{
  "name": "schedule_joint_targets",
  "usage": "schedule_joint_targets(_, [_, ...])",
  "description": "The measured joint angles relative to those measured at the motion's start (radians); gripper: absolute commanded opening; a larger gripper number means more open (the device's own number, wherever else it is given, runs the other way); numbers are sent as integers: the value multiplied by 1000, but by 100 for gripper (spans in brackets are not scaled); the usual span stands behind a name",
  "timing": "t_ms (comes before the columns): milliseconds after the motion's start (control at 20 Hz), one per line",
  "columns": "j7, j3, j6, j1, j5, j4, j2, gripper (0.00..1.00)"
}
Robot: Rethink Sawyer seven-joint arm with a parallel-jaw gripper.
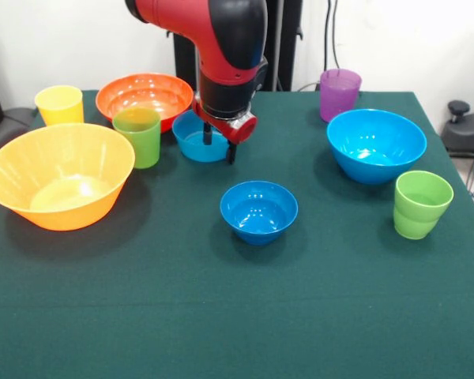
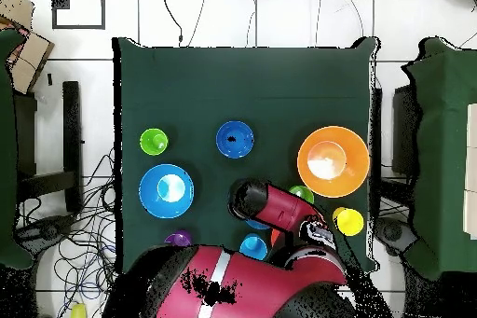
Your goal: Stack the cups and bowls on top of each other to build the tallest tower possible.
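My gripper (image 1: 220,146) hangs low at the back middle, its fingers apart and straddling the right rim of the medium light blue bowl (image 1: 196,142). The small dark blue bowl (image 1: 258,211) stands in front of it. The big light blue bowl (image 1: 376,144) is at the right, the orange-red bowl (image 1: 144,95) at the back left and the big yellow-orange bowl (image 1: 59,178) at the left. The yellow cup (image 1: 59,104), two green cups (image 1: 137,136) (image 1: 421,204) and the purple cup (image 1: 339,93) stand singly. I see a light blue cup at the back and no tower.
In the overhead view my arm (image 2: 270,204) covers the gripper and most of the back bowls. The green table cloth (image 1: 237,316) ends close behind the purple cup. Cables and furniture lie beyond the table's sides.
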Motion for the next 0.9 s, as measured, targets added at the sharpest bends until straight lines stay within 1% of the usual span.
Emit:
schedule_joint_targets(350, [0, 0, -3, 0, 0, 1, 0, 100])
schedule_joint_targets(400, [0, 0, -4, 0, 0, 1, 0, 0])
schedule_joint_targets(900, [0, 1, -13, 6, 0, 6, 0, 0])
